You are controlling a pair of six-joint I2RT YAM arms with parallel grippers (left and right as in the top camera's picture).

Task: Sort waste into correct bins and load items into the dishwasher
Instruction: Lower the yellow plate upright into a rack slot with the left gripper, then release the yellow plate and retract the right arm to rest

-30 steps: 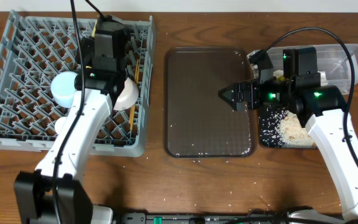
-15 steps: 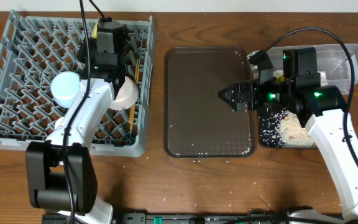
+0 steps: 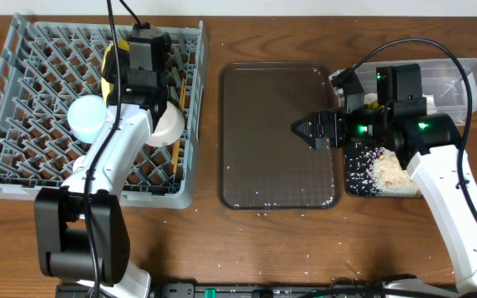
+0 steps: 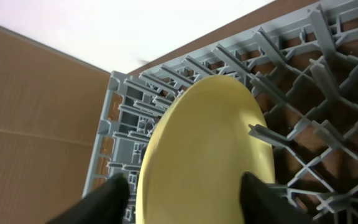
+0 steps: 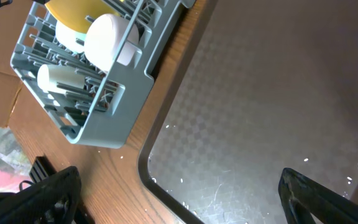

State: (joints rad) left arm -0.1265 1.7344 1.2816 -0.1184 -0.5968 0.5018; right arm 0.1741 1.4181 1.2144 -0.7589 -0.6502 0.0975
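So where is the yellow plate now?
The yellow plate stands on edge in the grey rack on the left of the table, toward its back edge, right in front of the left gripper and just behind the light blue bowl.

Even bright overhead light, soft shadows; wrist views w/ blurred foreground, glare top-left.

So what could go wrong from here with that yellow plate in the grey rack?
The yellow plate stands tilted among the pegs of the rack, with the left pincer open right by it; a careless pull-away might knock it over. Also, loose rice grains lie on the table beside the brown tray and could easily be missed.
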